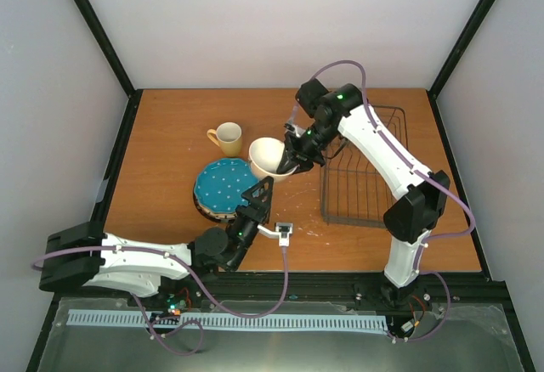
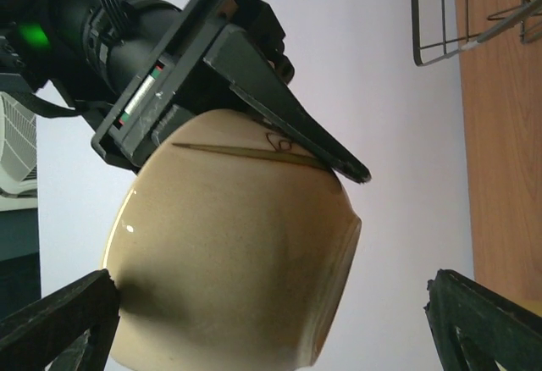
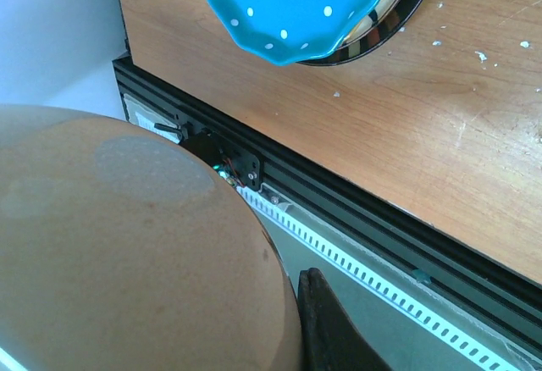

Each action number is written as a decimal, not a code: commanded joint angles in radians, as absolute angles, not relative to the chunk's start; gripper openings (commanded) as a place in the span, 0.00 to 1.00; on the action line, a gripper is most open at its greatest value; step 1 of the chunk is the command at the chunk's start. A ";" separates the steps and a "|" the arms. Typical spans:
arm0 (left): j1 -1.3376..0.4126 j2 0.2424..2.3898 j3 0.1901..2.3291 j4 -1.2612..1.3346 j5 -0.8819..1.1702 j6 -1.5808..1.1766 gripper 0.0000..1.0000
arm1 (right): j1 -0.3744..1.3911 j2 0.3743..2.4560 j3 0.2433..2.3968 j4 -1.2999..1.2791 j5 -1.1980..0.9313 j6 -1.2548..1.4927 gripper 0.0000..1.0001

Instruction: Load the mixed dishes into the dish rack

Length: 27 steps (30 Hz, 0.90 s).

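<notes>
The small cream-white bowl (image 1: 268, 157) hangs tilted above the table, and my right gripper (image 1: 297, 158) is shut on its rim. In the left wrist view one dark right finger (image 2: 296, 125) lies along the bowl (image 2: 237, 252). The bowl (image 3: 127, 252) fills the right wrist view beside a finger (image 3: 326, 329). My left gripper (image 1: 259, 192) is open just below the bowl and holds nothing. The teal dotted plate (image 1: 223, 185) tops a stack, with other plates' edges (image 3: 381, 24) showing under it. The yellow mug (image 1: 228, 138) stands behind. The dish rack (image 1: 361, 168) sits at the right.
A small white camera mount sits on the left arm. Black frame rails (image 1: 340, 283) run along the near edge, and white walls close the back and sides. The rack's corner (image 2: 440, 15) shows beyond the bowl.
</notes>
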<state>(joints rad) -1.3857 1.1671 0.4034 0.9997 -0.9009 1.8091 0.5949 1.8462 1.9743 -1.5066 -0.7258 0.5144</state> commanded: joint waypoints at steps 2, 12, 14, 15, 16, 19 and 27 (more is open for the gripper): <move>-1.381 1.201 0.432 1.127 -0.883 1.888 1.00 | 0.631 1.776 1.956 -1.506 -0.790 0.508 0.03; -1.372 1.222 0.459 1.137 -0.886 1.918 1.00 | 0.701 1.712 1.858 -1.506 -0.808 0.530 0.03; -1.369 1.210 0.463 1.104 -0.893 1.904 1.00 | 0.708 1.702 1.862 -1.506 -0.811 0.540 0.03; -1.366 1.202 0.466 1.079 -0.897 1.892 1.00 | 0.711 1.697 1.865 -1.506 -0.815 0.546 0.03; -1.364 1.192 0.465 1.050 -0.901 1.880 1.00 | 0.713 1.694 1.867 -1.506 -0.817 0.551 0.03; -1.361 1.162 0.463 0.960 -0.920 1.841 1.00 | 0.723 1.680 1.864 -1.506 -0.824 0.566 0.03; -1.357 1.072 0.457 0.676 -0.957 1.695 1.00 | 0.755 1.659 1.858 -1.506 -0.832 0.594 0.03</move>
<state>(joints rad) -1.3781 1.1023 0.4385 0.8833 -0.8871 1.8130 0.7094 1.7397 1.8439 -1.4654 -0.6884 0.5976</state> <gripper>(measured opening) 0.997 0.113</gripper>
